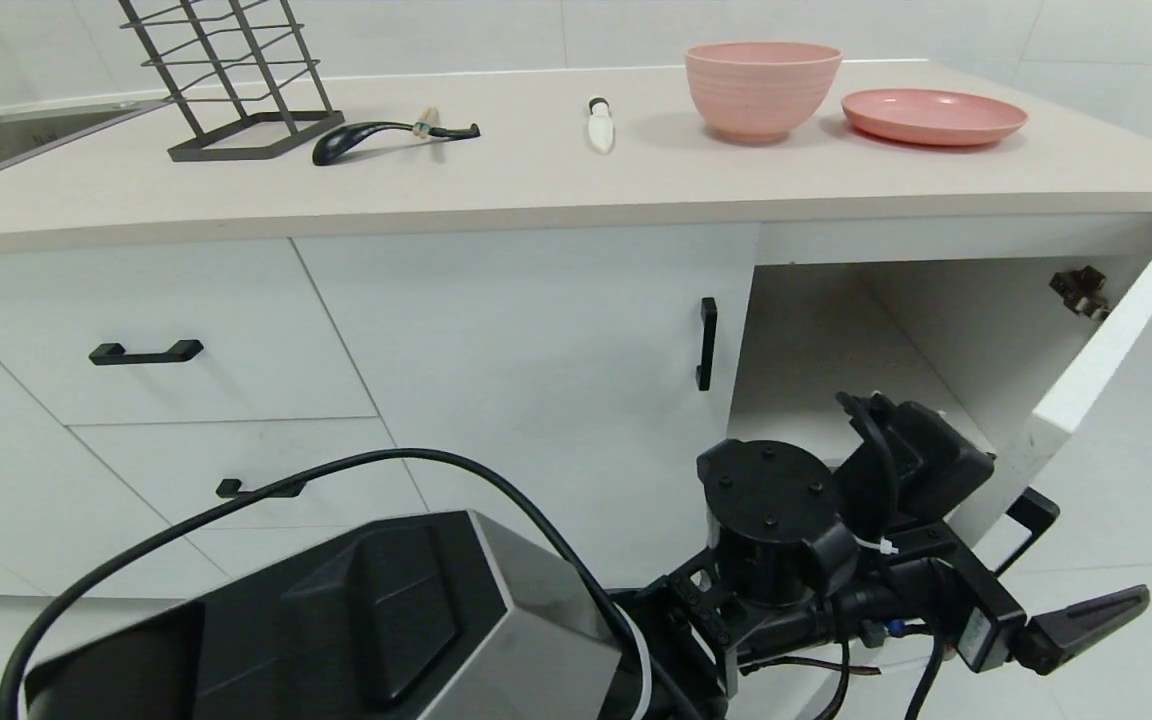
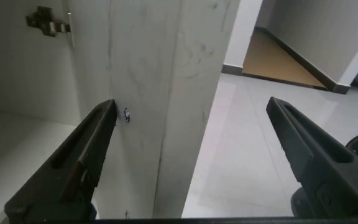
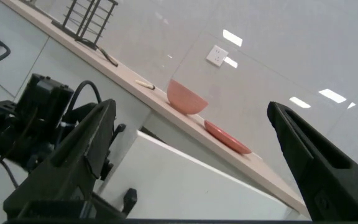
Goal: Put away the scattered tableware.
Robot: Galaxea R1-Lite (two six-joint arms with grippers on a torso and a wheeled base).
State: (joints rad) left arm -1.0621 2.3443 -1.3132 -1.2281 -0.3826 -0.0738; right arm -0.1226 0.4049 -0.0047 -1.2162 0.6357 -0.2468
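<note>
Left fingers (image 2: 86,155): spread wide, nothing held. The free edge of the open cabinet door (image 2: 166,93) stood between them; contact could not be determined.
Left gripper (image 2: 190,106): positioned low at the door's outer edge, near the door handle (image 1: 1031,512), facing that edge, with a hinge (image 2: 47,22) visible inside the cabinet.
Right fingers (image 3: 82,155): spread wide, nothing held.
Right gripper (image 3: 190,107): positioned low, outward of the open door, aimed up toward the table (image 1: 536,180).
Pink bowl (image 1: 762,88): stood upright on the table, above the open cabinet.
Pink plate (image 1: 933,115): lay flat on the table, just beside the pink bowl, toward the table's right end.
White utensil (image 1: 600,125): lay on the table to the left of the pink bowl, apart from it.
Black spoon (image 1: 376,135): lay on the table, its bowl end just beside the base of the wire rack.
Wire rack (image 1: 236,80): stood on the table's left part, near the sink (image 1: 6,135).
</note>
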